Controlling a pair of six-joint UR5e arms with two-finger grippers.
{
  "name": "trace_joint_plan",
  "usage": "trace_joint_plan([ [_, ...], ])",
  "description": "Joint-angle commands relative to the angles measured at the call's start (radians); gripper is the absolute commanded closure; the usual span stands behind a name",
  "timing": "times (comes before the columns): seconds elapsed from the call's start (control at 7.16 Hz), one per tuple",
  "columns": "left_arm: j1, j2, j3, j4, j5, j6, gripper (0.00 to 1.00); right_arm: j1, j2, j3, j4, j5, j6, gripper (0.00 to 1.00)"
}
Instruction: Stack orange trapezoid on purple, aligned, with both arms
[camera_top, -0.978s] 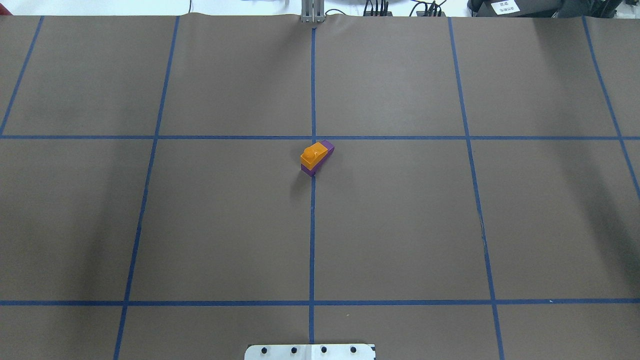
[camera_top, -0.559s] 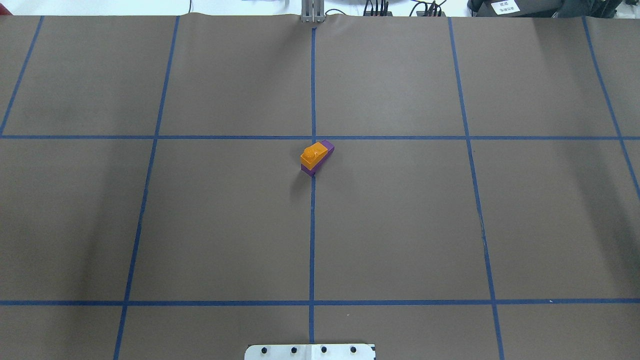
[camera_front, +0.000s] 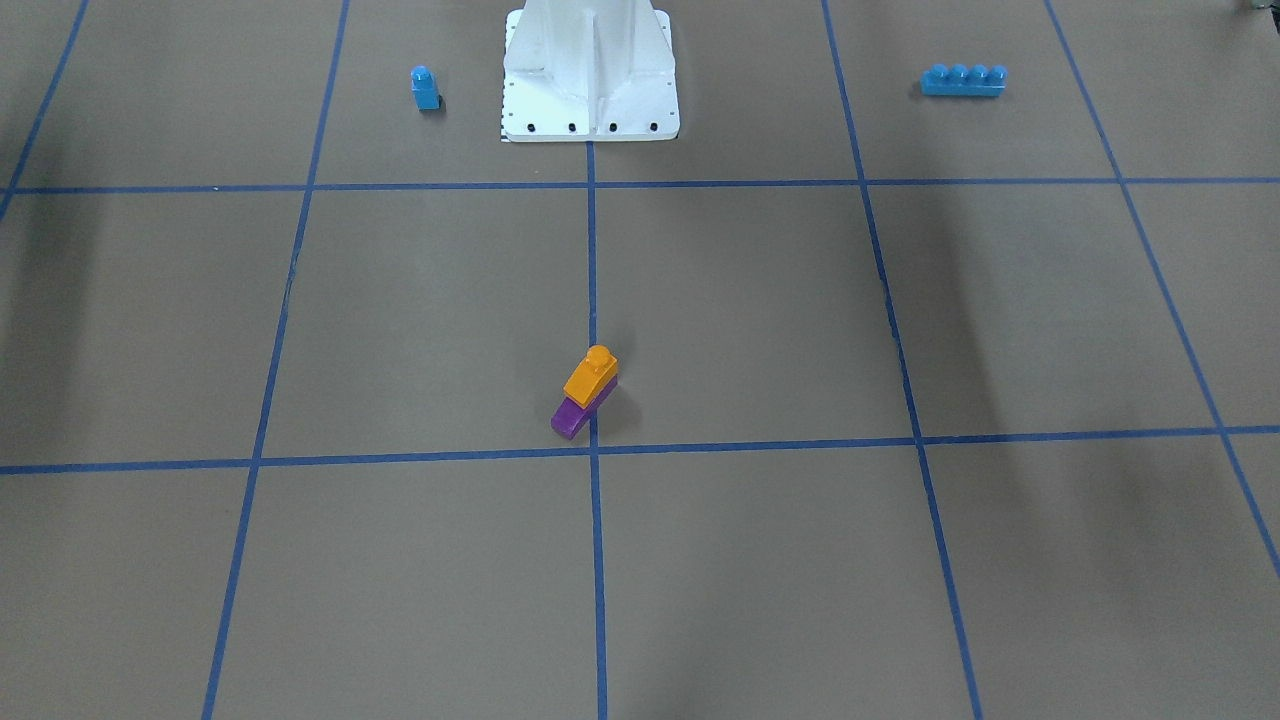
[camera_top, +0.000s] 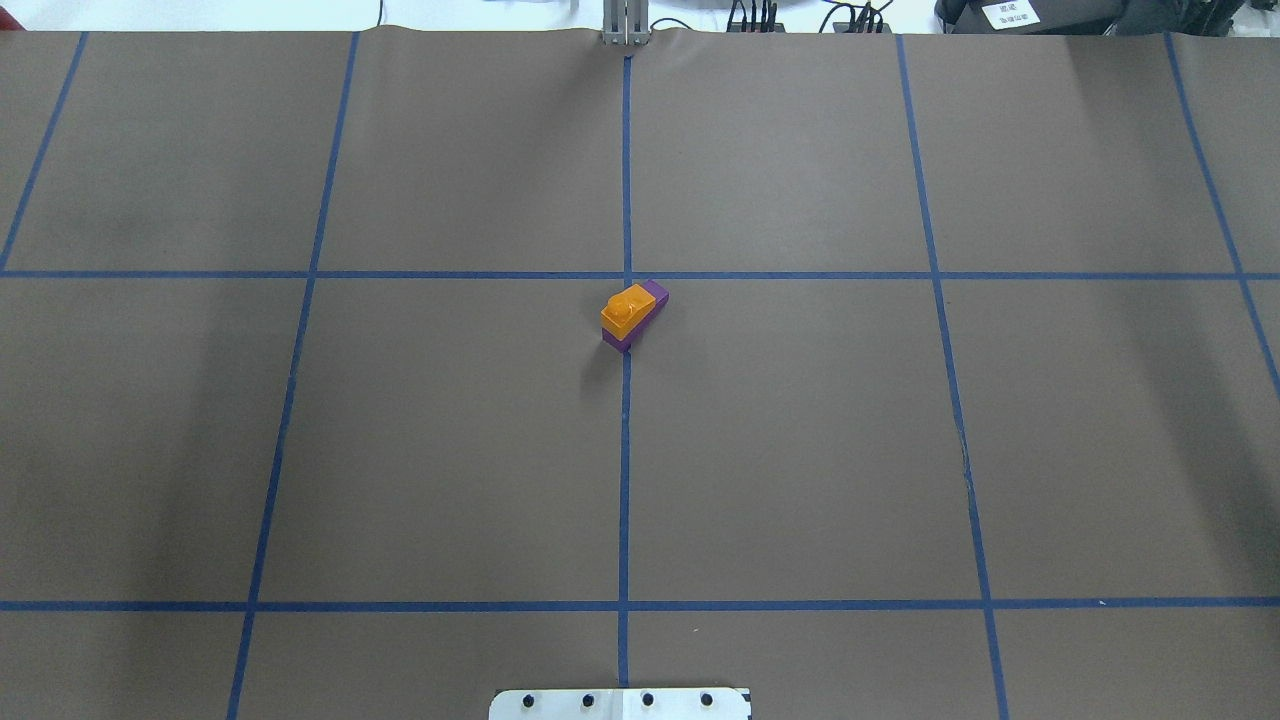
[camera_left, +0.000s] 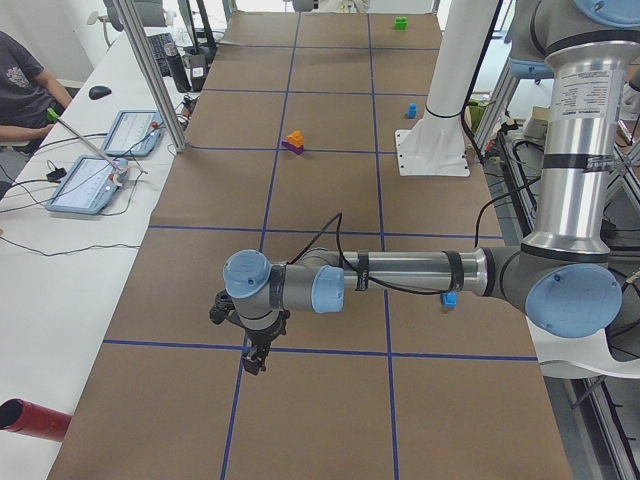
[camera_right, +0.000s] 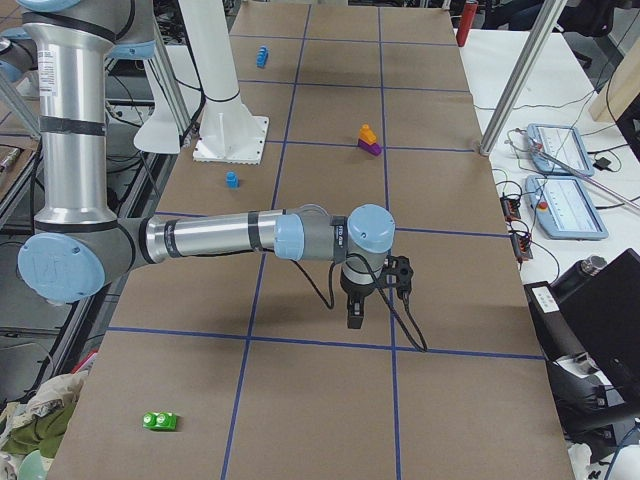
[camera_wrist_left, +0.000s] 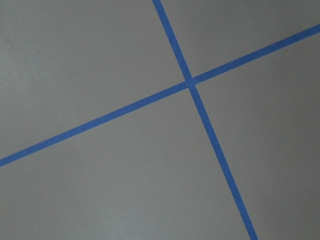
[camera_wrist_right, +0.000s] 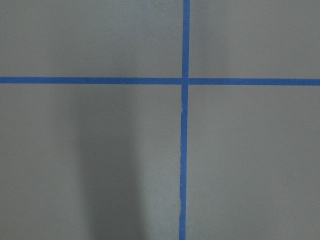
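Observation:
The orange trapezoid (camera_top: 625, 308) sits on top of the purple brick (camera_top: 656, 294) near the table's centre, on the middle blue tape line. The purple one sticks out past the orange at its sloped end. The stack also shows in the front-facing view, orange (camera_front: 590, 375) on purple (camera_front: 571, 419). Neither gripper touches it. My left gripper (camera_left: 255, 360) hangs over the table far out toward its left end. My right gripper (camera_right: 355, 318) hangs far out toward its right end. Both show only in the side views, so I cannot tell if they are open or shut.
A small blue single-stud brick (camera_front: 425, 88) and a long blue four-stud brick (camera_front: 963, 80) lie either side of the white robot base (camera_front: 590, 100). A green brick (camera_right: 160, 421) lies at the table's right end. Tablets (camera_left: 85, 185) and an operator (camera_left: 20, 80) are at a side desk.

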Motion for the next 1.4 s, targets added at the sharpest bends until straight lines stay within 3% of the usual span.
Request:
trace_joint_plan([
  [0.0,-0.016,-0.026,-0.014,0.05,0.0,-0.003,0.0,0.0,-0.01,-0.005,-0.004,-0.001,-0.002,0.0],
  [1.26,-0.016,-0.029,-0.032,0.055,0.003,-0.069,0.0,0.0,0.005,-0.013,0.007,0.003,-0.009,0.0],
])
